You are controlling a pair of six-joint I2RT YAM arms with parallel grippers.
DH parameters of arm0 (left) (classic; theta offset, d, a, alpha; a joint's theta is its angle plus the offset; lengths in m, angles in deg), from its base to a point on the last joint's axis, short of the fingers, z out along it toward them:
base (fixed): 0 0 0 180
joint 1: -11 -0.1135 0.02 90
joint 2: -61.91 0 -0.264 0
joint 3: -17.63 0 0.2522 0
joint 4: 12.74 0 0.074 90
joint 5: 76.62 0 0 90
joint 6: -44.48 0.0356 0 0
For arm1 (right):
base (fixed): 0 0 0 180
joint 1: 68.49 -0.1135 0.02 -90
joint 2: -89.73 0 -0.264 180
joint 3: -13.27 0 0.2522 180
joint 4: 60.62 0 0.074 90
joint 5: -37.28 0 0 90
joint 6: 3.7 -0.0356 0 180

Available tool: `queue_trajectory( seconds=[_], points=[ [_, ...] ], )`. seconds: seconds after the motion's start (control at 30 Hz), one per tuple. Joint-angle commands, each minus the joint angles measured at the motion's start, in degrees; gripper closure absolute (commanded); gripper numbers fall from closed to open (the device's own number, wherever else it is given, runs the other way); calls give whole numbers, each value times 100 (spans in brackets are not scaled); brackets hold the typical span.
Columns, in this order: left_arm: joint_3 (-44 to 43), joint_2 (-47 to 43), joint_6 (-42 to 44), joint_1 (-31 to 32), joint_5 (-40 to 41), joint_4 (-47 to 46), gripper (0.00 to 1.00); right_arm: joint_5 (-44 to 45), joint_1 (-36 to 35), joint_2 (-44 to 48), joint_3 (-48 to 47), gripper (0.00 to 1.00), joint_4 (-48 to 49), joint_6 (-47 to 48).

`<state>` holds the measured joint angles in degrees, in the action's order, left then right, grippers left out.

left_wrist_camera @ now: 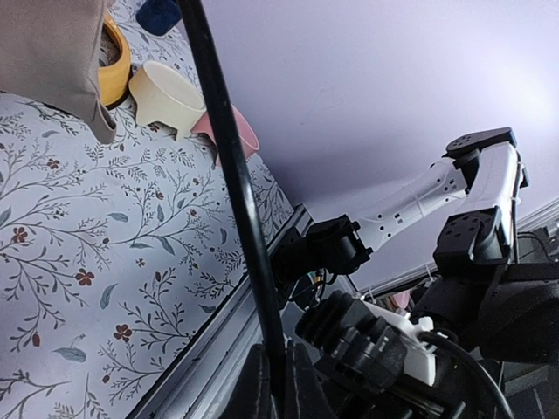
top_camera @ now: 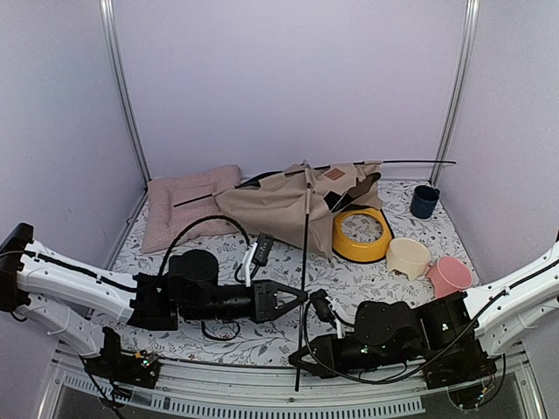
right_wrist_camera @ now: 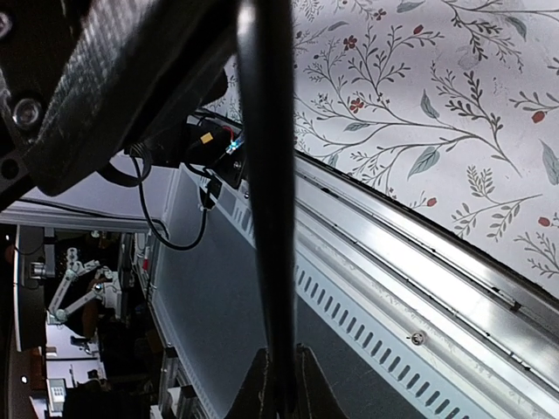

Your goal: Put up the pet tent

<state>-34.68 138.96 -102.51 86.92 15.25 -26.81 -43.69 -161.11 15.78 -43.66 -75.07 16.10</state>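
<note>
The pet tent (top_camera: 271, 205) lies collapsed at the back of the table as tan fabric, with a brown label near its top. One thin black pole (top_camera: 305, 253) runs from the tent's peak straight toward the front edge and past it. My left gripper (top_camera: 303, 297) is shut on this pole about midway along. In the left wrist view the pole (left_wrist_camera: 231, 166) passes between the closed fingers of that gripper (left_wrist_camera: 277, 388). My right gripper (top_camera: 297, 360) is shut on the same pole nearer its front end. The right wrist view shows the pole (right_wrist_camera: 266, 175) pinched in that gripper (right_wrist_camera: 281, 393) over the table's metal edge.
A pink checked cushion (top_camera: 179, 205) lies at the back left. A yellow bowl stand (top_camera: 361, 234), a cream bowl (top_camera: 408, 257), a pink bowl (top_camera: 449, 275) and a dark blue cup (top_camera: 424, 201) stand right of the tent. A second pole (top_camera: 410, 161) arcs out to the right.
</note>
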Motion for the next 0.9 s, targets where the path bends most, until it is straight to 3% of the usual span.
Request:
queue_trajectory(
  seconds=[0.0, 0.03, 0.17, 0.3, 0.4, 0.63, 0.87],
  points=[
    [-145, -165, 287, -195, 185, -82, 100, 49, -34, 241, 28, 95, -174, -47],
    [-157, -165, 314, -200, 163, -71, 100, 68, -34, 253, -20, 100, -271, -18],
    [-223, -312, 525, -197, 146, 188, 97, 228, 51, 484, -214, 100, -708, 186],
    [-46, -749, 684, -183, 342, 461, 69, -51, 296, 799, -151, 100, -637, 385],
    [298, -1260, 753, -168, 666, 531, 54, -296, 426, 826, -250, 100, -663, 610],
    [892, -2025, 907, -243, 1575, 886, 47, -855, 648, 710, -585, 100, -686, 1000],
    [937, -1195, 1172, -581, 1524, -30, 36, -1424, 948, 742, -733, 100, -530, 1134]
  ],
)
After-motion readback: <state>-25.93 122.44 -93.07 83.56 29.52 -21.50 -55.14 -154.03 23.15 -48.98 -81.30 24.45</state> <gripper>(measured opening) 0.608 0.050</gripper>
